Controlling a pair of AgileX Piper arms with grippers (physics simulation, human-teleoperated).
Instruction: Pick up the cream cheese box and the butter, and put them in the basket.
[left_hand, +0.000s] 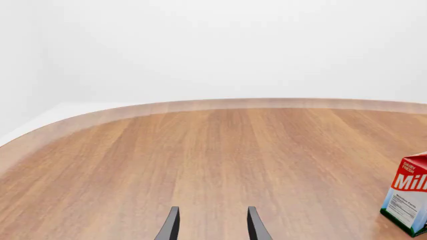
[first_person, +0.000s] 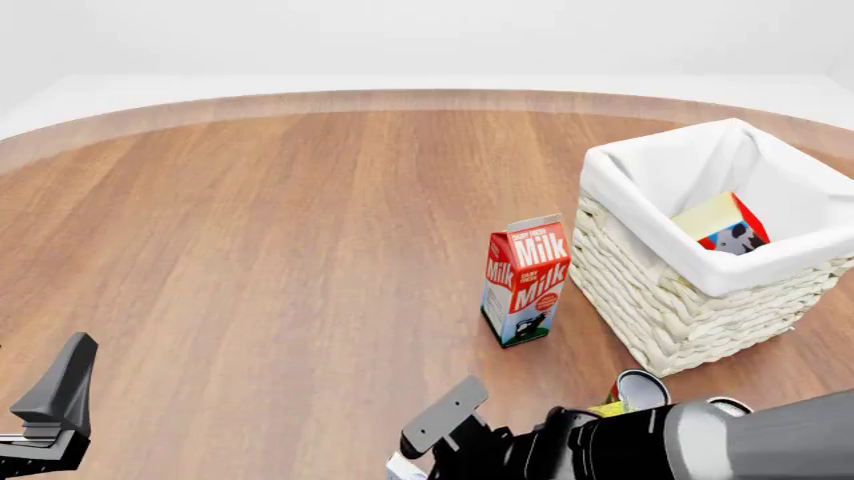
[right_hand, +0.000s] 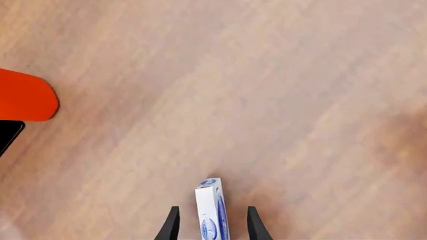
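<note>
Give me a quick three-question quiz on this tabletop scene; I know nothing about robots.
1. True or false: the oblong red-and-orange butter box already lies inside the cream-white woven wicker basket.
2. What sits between the fingers of the right gripper? A) the butter box B) the small flat white cream cheese box with blue print C) nothing
3. Fill in: the left gripper hangs open over the bare ____ table.
Key: 1 true; 2 B; 3 wooden.

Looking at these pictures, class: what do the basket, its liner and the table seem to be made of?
Basket: woven wicker, matte cream, judging by the braided rows on its walls. Liner: soft white cloth, folded and creased over the rim. Table: wood or wood-look veneer, smooth with a slight sheen, showing brown grain streaks; being a render, which of the two cannot be told.
</note>
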